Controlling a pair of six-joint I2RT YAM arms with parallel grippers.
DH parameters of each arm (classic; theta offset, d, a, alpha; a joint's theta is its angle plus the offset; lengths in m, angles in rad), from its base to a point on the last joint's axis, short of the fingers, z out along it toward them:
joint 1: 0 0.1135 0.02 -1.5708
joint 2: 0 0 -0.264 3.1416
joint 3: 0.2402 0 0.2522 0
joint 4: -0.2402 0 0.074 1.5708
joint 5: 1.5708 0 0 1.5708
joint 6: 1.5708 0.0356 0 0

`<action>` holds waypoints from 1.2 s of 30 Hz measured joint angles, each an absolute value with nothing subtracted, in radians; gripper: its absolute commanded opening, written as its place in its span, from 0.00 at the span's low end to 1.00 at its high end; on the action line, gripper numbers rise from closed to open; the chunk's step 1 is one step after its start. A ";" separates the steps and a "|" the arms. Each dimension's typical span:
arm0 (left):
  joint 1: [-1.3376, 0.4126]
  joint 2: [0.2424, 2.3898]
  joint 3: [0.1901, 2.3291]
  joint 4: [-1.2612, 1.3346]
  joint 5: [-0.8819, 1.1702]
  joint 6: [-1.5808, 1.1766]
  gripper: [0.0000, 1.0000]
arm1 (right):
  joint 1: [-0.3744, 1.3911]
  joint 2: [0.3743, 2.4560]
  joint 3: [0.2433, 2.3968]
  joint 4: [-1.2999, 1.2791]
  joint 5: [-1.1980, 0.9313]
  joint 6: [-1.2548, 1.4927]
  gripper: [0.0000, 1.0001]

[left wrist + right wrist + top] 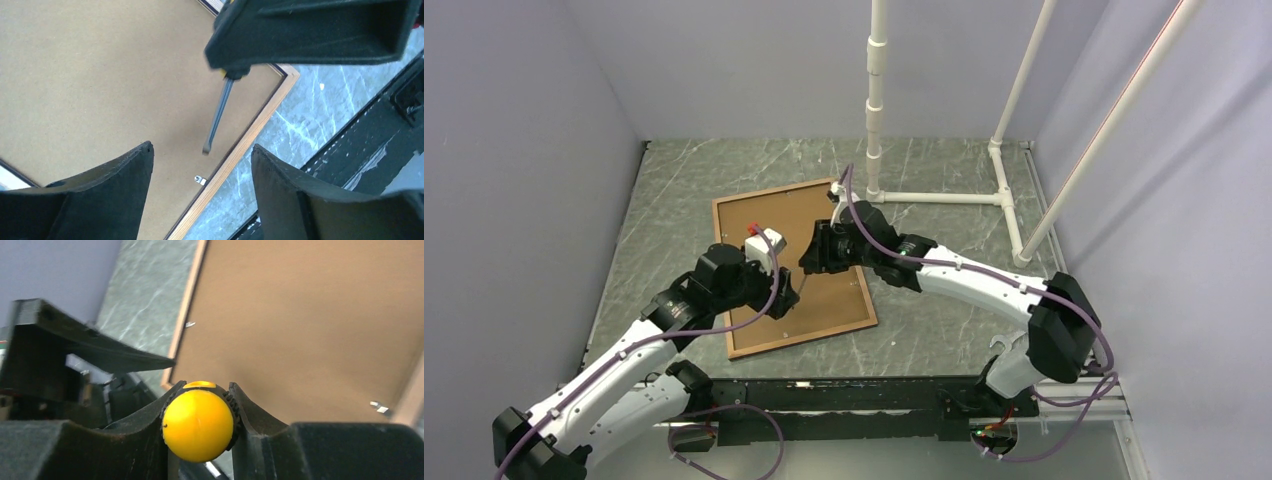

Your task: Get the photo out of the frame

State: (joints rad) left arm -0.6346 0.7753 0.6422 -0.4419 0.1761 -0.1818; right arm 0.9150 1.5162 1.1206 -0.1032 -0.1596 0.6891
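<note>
The frame point(804, 338) lies face down on the table, showing a pale wood rim point(240, 150). The photo's brown hardboard back point(769, 215) fills it; the printed face is hidden. My right gripper point(812, 262) is shut on a screwdriver's yellow handle point(198, 420). The screwdriver's blade point(216, 120) points down at the hardboard point(100, 75) near the frame's near right edge, its tip just above a small metal clip point(199, 179). My left gripper point(201, 146) is open and empty, hovering over that same edge, one finger over the board and one over the table.
A white pipe stand point(876, 100) rises behind the frame, its base bars point(939, 198) on the table at back right. Three more metal clips point(190, 324) point(380, 407) sit along the frame's rim. Grey walls close in on both sides. The black base rail point(854, 395) runs along the near edge.
</note>
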 measured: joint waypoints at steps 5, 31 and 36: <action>-0.635 0.771 0.660 -0.454 0.081 -0.274 0.76 | 0.914 1.455 1.098 -0.197 0.079 0.638 0.00; -0.681 0.720 0.247 -0.125 0.284 -0.938 0.70 | 0.767 1.685 1.349 -0.479 0.263 0.365 0.00; -0.741 0.775 0.247 -0.062 0.283 -0.968 0.70 | 0.772 1.687 1.364 -0.499 0.239 0.354 0.00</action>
State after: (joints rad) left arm -0.7410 0.7753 0.2470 -0.0620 0.2829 -0.9680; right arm 0.7715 1.6871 1.3640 -0.4988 0.2390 0.3542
